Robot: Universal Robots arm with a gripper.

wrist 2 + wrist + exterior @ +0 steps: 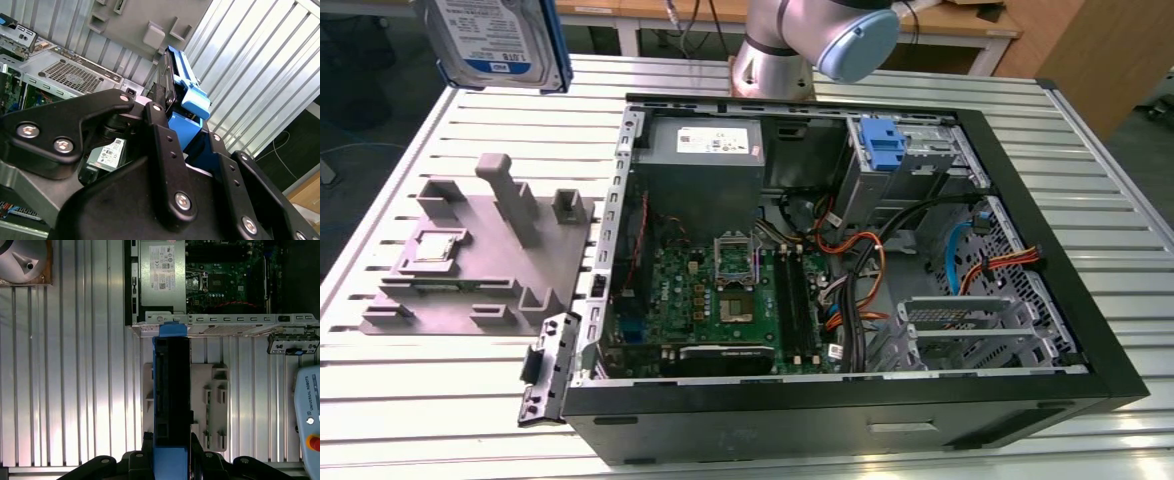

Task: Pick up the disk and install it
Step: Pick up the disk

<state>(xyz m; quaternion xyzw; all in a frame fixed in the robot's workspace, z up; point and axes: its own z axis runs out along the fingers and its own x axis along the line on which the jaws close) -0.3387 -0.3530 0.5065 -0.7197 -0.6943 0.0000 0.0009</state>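
Exterior view: the disk (pixel 494 40), its printed white-and-blue label facing out, hangs high over the slatted table (pixel 440 400), well apart from the open computer case (pixel 854 405).

Second wrist view: the gripper (pixel 184 125) is clamped on the disk's blue carrier frame.

First wrist view: the disk stands edge-on above the grey fixture (pixel 210 405).

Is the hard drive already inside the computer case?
No, in the exterior view the disk hangs high above the table, outside the open computer case.
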